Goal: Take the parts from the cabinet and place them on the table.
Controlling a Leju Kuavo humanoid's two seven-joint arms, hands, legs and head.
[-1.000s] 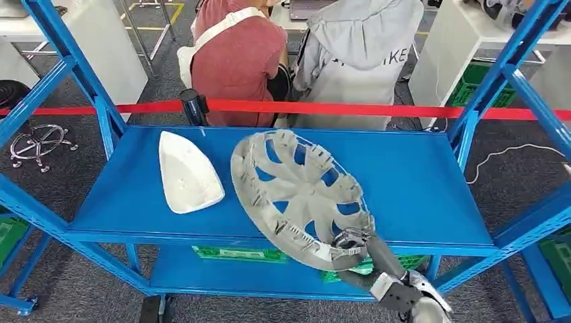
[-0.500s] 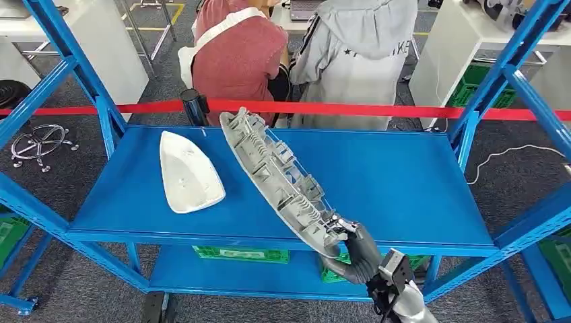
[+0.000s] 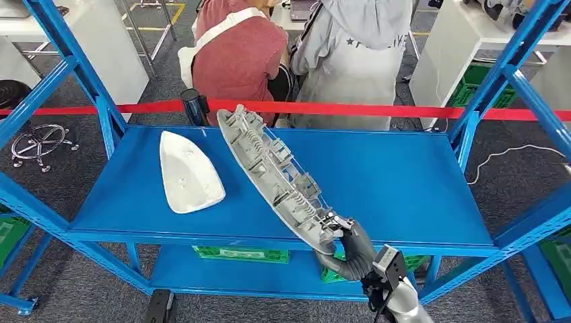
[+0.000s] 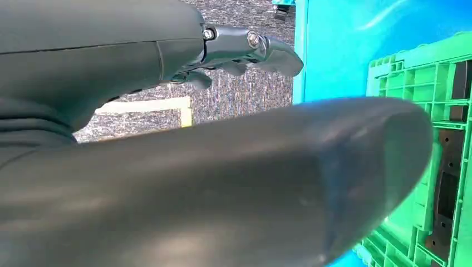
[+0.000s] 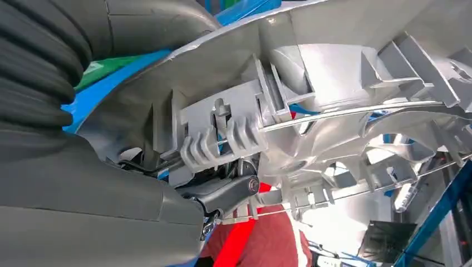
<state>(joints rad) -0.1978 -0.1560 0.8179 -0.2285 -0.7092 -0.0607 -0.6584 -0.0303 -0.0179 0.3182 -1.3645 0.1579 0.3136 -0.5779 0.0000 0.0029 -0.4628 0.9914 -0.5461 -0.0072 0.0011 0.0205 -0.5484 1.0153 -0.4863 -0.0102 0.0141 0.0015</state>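
R hand [image 3: 351,250] grips the grey wheel cover [image 3: 276,176] by its lower rim, fingers clamped on the edge; the cover is tipped up nearly edge-on over the blue shelf [image 3: 404,182], ribbed back side w/ clips facing the camera, its upper end reaching toward the red barrier tape [image 3: 377,110]. In the R wrist view the thumb and dark fingers [image 5: 222,192] close around the rim next to a clip and wire ring of the cover [image 5: 334,83]. White shell-shaped part [image 3: 188,172] lies flat on the shelf's left half, apart from the cover. L hand [image 4: 167,111] is seen in its wrist view, fingers apart, holding nothing, near a green crate [image 4: 434,167] and a blue panel. Green crates [image 3: 239,254] sit on the lower shelf level. Behind the tape, two people, one in a red top [image 3: 236,54], one in a grey hoodie [image 3: 357,60], backs to the rack.
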